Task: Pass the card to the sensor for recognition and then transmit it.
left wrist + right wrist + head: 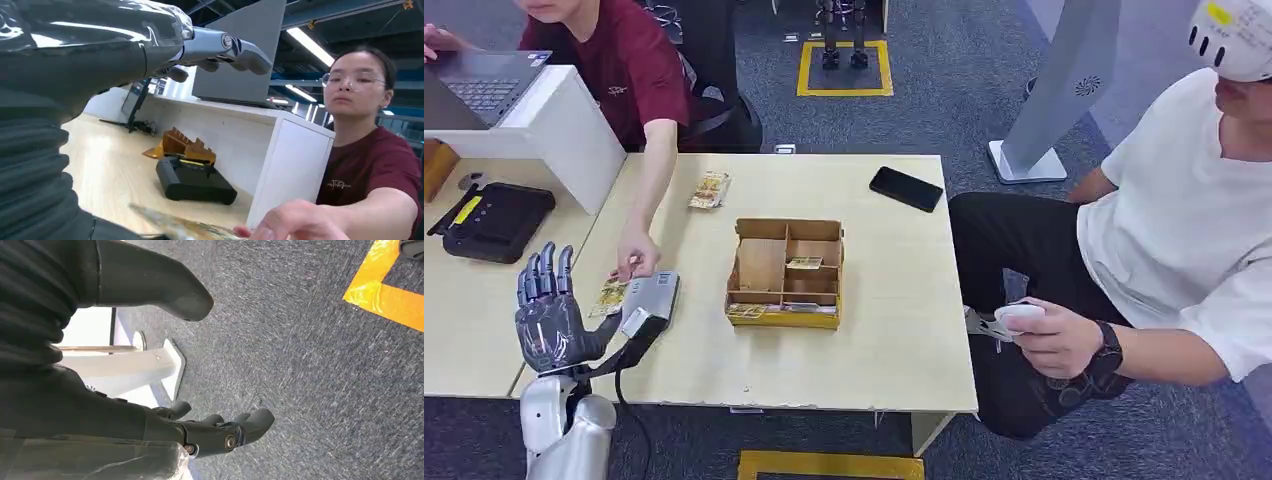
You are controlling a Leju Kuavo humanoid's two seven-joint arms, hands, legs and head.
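Cardboard box (785,272) w/ cards (804,263); left robot hand (549,315) spread, right (210,432) open, empty.

No text, label or number is legible on anything.

1. The robot's left hand (551,318) — dark grey, glossy, with segmented fingers (546,270) and a faint line pattern across its back.
2. Below it, a silver forearm (566,428) of smooth rounded shells, with a black cable (620,398) running alongside.
3. In the left wrist view, a clear shiny film covers the hand (100,45), above a dark ribbed cover (35,170); a round screw marks a metallic finger link (226,42).
4. The right hand (150,425) — dark grey, thick blunt thumb (155,287), round screws at the finger (250,422) links.
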